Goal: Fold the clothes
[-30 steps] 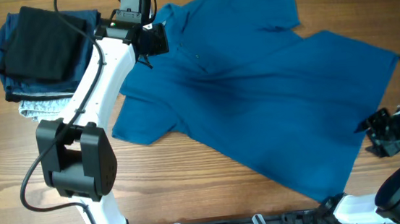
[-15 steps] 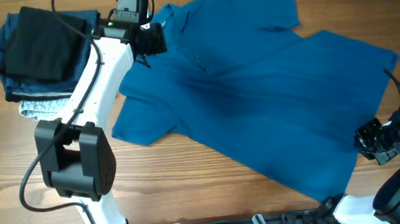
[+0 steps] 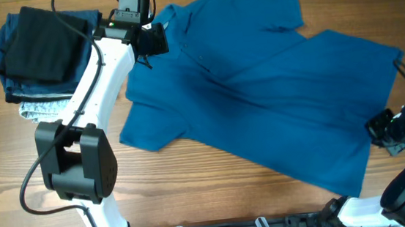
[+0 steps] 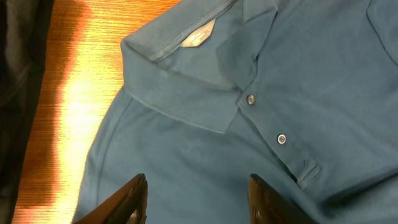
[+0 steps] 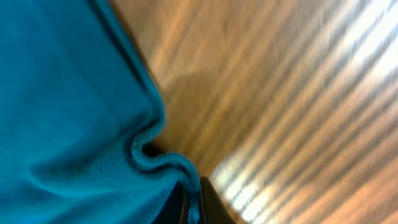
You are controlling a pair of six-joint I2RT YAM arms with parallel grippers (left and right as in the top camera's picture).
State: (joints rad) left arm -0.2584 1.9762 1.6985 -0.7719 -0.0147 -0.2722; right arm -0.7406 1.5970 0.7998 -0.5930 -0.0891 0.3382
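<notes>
1. Black and navy folded pieces sit stacked at far left, crowding that side.
2. Left gripper hovers over the collar, jaws half apart, holding nothing.
3. Blue shirt lies spread flat on the wooden table; bare wood below it leaves room for a fold.
4. Right gripper is clamped on the hem at the right edge. The shirt is being dragged to the right, and next the left jaws need cloth.

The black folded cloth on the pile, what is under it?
Under the black folded garment lies a dark navy folded piece, and below that a light grey speckled piece peeks out. How far they reach beneath is covered.
</notes>
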